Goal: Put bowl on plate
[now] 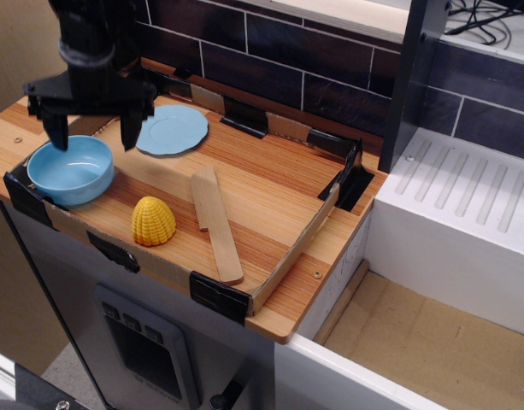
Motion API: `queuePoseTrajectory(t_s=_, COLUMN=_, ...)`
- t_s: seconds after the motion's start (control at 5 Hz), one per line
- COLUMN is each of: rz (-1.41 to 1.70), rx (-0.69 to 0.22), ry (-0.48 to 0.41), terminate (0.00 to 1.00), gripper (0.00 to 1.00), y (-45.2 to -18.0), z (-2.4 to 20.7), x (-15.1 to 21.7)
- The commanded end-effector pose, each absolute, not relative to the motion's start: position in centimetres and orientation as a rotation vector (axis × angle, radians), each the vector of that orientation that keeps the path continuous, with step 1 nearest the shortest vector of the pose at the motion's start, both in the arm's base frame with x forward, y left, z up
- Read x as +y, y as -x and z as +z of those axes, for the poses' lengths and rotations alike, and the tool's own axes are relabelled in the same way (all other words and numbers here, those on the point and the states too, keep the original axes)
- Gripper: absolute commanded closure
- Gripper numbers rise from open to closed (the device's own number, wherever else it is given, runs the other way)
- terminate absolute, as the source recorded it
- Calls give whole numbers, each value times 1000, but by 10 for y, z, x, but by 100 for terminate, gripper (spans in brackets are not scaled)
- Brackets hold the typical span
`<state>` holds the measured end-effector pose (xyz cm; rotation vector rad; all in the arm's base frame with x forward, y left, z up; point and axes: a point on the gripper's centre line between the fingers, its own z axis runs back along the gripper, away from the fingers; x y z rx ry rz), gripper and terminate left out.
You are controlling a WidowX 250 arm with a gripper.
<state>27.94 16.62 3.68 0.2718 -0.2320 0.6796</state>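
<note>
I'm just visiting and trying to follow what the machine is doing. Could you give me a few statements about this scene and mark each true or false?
1. The bowl sits on the plate. False: they lie apart on the tray.
2. The hand hangs open above the bowl. True.
3. The hand holds the wooden spatula. False: it lies flat on the tray, untouched.
4. A yellow corn toy stands beside the spatula. True.
5. The plate is red. False: light blue.
</note>
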Motion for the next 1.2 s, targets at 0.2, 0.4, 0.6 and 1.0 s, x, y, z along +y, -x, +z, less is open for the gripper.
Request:
queuePoseTrajectory(t_s=0.2, rz=679, rx=-231, ry=-263, terminate=0, gripper=0, y=-284, z=22, x=156)
queuePoseTrajectory(t_s=0.4, rz=676, rx=-238, ry=-261, terminate=0, gripper=100, y=-283, z=28, x=161)
queuePoseTrajectory(t_s=0.6, rz=669, rx=-256, ry=-272, terminate=0, gripper=100, y=-283, z=34, x=166)
queuePoseTrajectory(t_s=1.0, rz=672, rx=-274, ry=-258, terminate=0, gripper=100, y=-291, z=73, x=167)
